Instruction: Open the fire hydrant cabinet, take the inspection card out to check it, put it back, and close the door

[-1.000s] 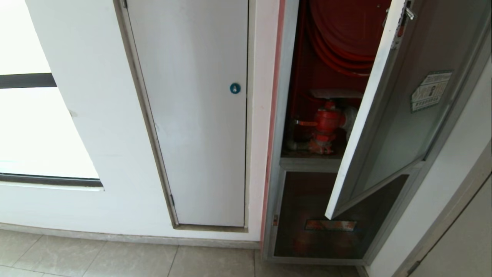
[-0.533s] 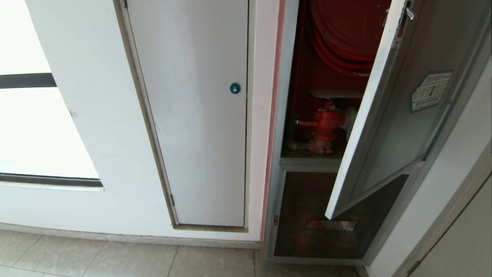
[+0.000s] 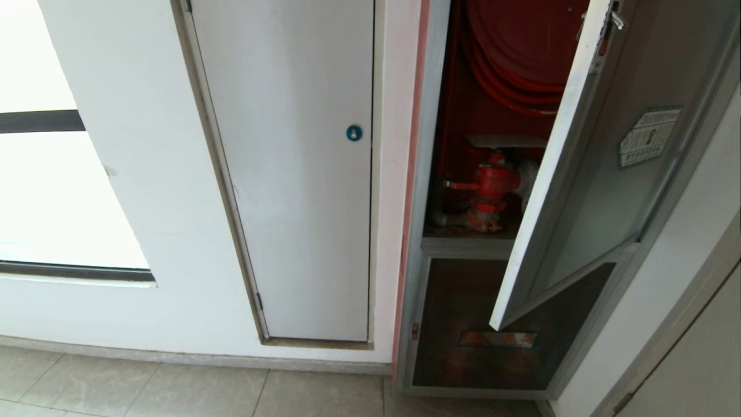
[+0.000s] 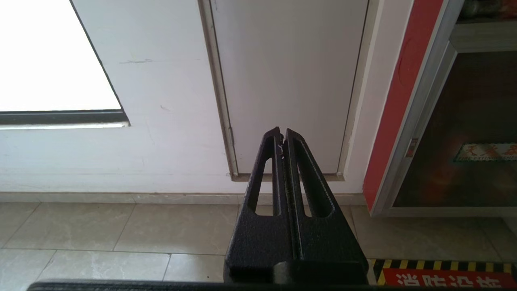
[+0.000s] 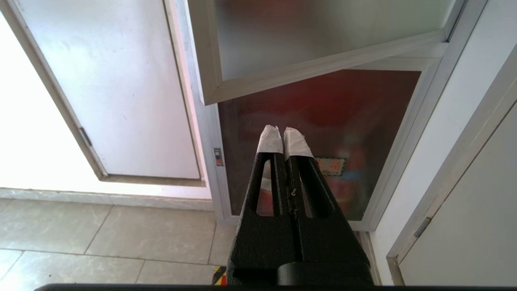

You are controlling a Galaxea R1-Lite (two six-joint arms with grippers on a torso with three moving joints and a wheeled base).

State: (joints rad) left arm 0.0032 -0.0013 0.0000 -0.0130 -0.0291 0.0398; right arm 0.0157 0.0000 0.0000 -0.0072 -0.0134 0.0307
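both grippers pinched closed (parked low), door (image 3: 584, 174) ajar, upright.

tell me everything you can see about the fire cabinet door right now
The door is a silver aluminium frame around light grey frosted glass, standing partly open and swung out from the fire hydrant cabinet, hinged on its right side. A green-bordered white sticker sits on the glass, and a small metal latch sticks out near its free edge at the top. Its lower corner overhangs the lower dark glass panel. Nothing touches it.
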